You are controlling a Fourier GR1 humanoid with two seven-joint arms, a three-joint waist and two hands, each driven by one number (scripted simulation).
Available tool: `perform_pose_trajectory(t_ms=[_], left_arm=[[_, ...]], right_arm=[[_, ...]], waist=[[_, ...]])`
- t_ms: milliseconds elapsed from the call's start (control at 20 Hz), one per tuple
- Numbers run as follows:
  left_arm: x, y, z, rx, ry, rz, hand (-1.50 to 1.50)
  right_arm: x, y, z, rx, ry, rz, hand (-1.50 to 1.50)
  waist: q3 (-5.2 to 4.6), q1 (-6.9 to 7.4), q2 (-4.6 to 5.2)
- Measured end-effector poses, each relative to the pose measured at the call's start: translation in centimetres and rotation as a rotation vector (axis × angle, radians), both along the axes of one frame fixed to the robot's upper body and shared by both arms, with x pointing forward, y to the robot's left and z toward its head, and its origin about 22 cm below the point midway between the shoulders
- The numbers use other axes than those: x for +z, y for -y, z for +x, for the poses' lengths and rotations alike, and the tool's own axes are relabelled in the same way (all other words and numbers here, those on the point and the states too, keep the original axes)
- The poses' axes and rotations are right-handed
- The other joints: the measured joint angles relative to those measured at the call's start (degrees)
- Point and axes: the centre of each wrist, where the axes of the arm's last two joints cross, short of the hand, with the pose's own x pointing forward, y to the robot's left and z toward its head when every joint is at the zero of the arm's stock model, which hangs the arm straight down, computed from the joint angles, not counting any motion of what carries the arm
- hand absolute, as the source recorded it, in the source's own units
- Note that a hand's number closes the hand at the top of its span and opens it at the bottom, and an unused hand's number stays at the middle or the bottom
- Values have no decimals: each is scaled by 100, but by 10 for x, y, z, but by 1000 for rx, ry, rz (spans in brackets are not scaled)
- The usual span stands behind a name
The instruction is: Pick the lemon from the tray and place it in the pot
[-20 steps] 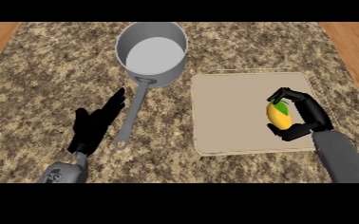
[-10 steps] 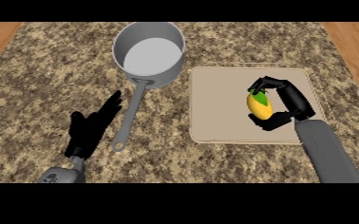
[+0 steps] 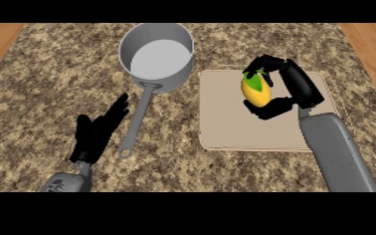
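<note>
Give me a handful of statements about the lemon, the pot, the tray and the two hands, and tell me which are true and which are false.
1. The right hand is curled round the lemon. True.
2. The lemon already lies inside the pot. False: it is in the right hand, over the tray.
3. The left hand grips the pot's handle. False: it is open, fingers straight, beside the handle.
4. The pot stands to the left of the tray. True.
5. The pot's handle points toward the view's lower edge. True.
</note>
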Motion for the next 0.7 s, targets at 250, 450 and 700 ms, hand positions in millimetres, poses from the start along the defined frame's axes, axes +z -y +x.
perform_pose_trajectory(t_ms=[250, 450, 700], left_arm=[[-1, 0, 3, -8, 4, -2, 0], [-1, 0, 4, -17, 10, -1, 0], [2, 3, 0, -29, 0, 2, 0]], right_arm=[[55, -44, 0, -9, 31, -64, 150], [86, -90, 6, -5, 34, -131, 150], [106, -134, 19, 5, 14, -241, 150]], waist=[[5, 22, 0], [5, 69, 10], [3, 120, 25]])
